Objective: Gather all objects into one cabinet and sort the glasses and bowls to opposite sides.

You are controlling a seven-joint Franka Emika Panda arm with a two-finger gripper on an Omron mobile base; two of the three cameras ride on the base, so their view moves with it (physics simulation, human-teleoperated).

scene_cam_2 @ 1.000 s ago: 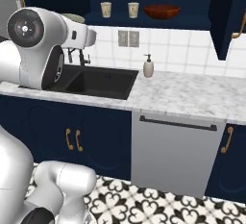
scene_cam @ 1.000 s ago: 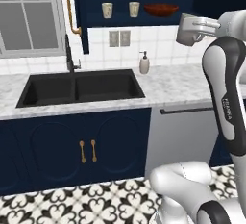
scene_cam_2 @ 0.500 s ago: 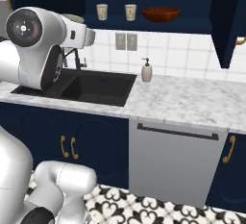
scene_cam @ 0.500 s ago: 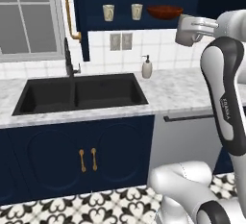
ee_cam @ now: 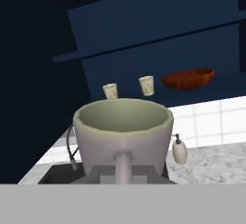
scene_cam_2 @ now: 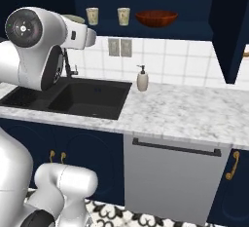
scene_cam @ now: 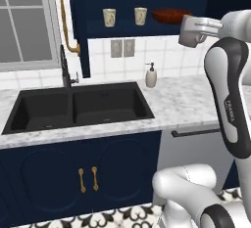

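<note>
My gripper point(ee_cam: 123, 174) is shut on the handle of the grey-beige mug point(ee_cam: 123, 134), which is upright and held up in front of the open navy cabinet point(scene_cam: 132, 28). On the cabinet's shelf stand two cream cups point(scene_cam: 109, 16) point(scene_cam: 140, 15), with the red-brown bowl point(scene_cam: 170, 15) to their right. The same cups point(scene_cam_2: 92, 15) point(scene_cam_2: 123, 15) and bowl point(scene_cam_2: 156, 18) appear in the right base view, and the cups point(ee_cam: 110, 91) point(ee_cam: 147, 85) and bowl point(ee_cam: 187, 79) lie beyond the mug in the hand view. In the left base view my gripper point(scene_cam: 192, 35) hangs just right of the bowl. The mug's rim point(scene_cam_2: 74, 19) peeks from behind my arm.
The cabinet door with its golden bar handle point(scene_cam: 67, 21) stands open at the left. Below are a marble counter point(scene_cam_2: 185, 114), a black double sink point(scene_cam: 78, 107) with a dark faucet point(scene_cam: 64, 68), a cream soap dispenser point(scene_cam: 151, 76) and a steel dishwasher point(scene_cam_2: 170, 177).
The whole picture has shifted and grown a little in both base views, so the base has driven nearer the counter. The gripper stays shut on the mug.
</note>
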